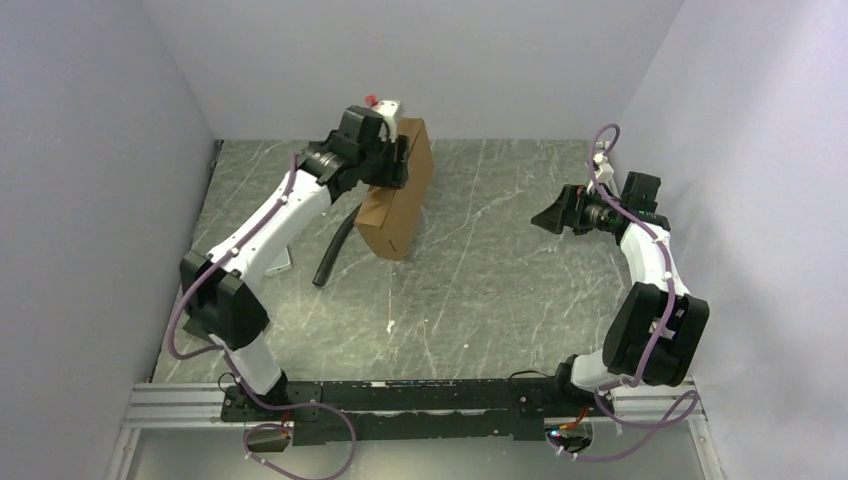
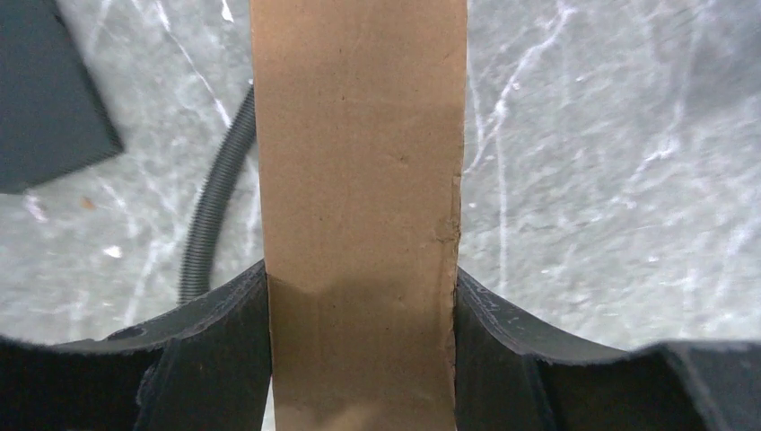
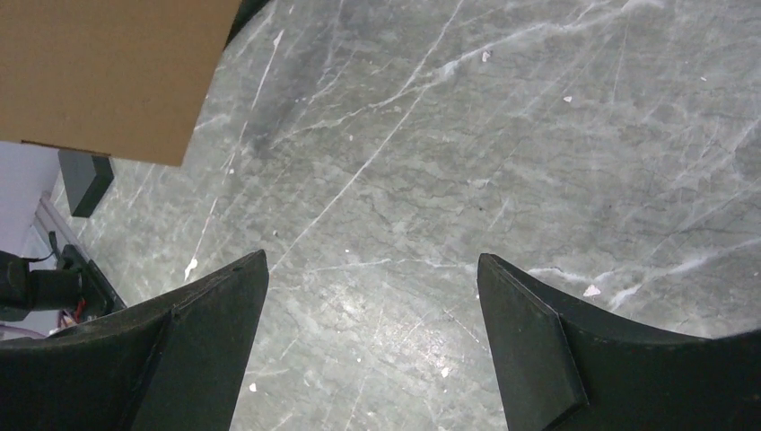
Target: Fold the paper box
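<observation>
Clamping the paper box (image 1: pixel 400 195) edgewise in our left gripper (image 2: pixel 361 359), upright at eleven o'clock of the table (image 1: pixel 500 300) | right gripper (image 3: pixel 372 341) at three o'clock, jaws apart, empty | we judge: grip firm, bring the right one squarely onto a flap crease.

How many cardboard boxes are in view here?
1. The paper box is up on edge at the back of the table, just left of the middle, clamped in the left gripper. The open right gripper is apart from it. None seems hidden.

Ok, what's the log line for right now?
left jaws: clamped on paper box | right jaws: open, empty | paper box: upright
</observation>
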`<control>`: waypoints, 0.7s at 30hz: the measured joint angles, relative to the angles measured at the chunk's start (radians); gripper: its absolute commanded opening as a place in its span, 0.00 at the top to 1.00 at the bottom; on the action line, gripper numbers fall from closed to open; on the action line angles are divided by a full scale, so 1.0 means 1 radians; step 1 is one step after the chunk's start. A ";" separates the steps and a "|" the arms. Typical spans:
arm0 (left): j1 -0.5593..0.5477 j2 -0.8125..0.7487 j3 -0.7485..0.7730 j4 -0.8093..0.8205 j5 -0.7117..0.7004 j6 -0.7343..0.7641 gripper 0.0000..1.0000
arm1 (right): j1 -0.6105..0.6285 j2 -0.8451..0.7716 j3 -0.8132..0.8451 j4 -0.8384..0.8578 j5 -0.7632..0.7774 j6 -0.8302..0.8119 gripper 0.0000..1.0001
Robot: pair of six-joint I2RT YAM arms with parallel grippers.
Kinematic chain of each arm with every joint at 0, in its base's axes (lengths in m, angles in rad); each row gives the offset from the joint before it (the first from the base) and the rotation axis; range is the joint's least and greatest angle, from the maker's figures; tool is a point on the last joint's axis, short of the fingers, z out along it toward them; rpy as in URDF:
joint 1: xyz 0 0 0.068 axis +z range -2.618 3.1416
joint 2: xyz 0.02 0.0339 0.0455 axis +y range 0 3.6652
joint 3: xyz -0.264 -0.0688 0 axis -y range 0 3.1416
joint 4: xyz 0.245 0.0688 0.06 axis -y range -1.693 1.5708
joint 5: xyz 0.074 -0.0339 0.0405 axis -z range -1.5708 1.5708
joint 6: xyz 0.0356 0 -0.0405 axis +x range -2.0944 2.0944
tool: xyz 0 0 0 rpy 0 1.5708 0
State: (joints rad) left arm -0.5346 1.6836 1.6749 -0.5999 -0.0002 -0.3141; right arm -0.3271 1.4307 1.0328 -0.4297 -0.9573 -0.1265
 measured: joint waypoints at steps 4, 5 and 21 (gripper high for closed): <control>-0.085 0.119 0.164 -0.117 -0.130 0.128 0.73 | -0.006 0.001 0.000 -0.008 0.005 -0.002 0.10; -0.106 0.147 0.182 -0.132 -0.150 0.146 0.73 | -0.007 0.001 0.000 -0.009 0.005 -0.002 0.10; -0.471 0.465 0.201 -0.070 -0.776 0.435 0.34 | -0.026 0.001 -0.006 -0.016 0.005 -0.005 0.10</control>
State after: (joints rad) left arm -1.0058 2.1487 1.8755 -0.6701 -0.7761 0.1211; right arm -0.3531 1.4315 1.0271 -0.4454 -0.9524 -0.1318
